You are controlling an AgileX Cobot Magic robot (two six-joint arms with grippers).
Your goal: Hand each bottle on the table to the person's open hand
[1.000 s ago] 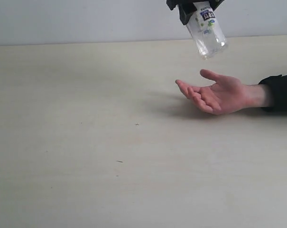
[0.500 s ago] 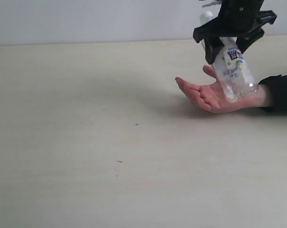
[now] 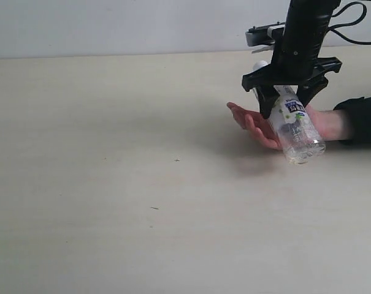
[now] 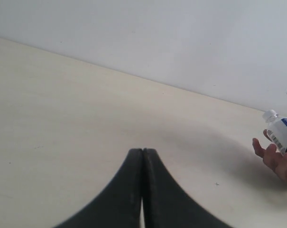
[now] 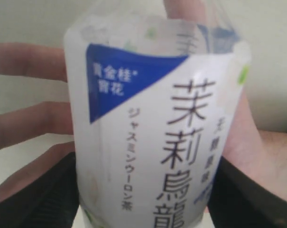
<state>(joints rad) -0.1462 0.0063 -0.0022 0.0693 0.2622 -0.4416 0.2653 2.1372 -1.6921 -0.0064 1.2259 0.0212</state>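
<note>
The right gripper [image 3: 287, 101] is clamped on the white-blue labelled bottle [image 3: 294, 130] at its upper part. The bottle slants down from it over the person's open hand [image 3: 254, 124] (palm mostly hidden, contact unclear). The left gripper [image 4: 142, 153] hangs closed above the table [image 3: 111, 184].

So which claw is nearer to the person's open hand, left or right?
Right. The right claw holds the bottle right at the open hand; the left claw is shut, well away across the table.
</note>
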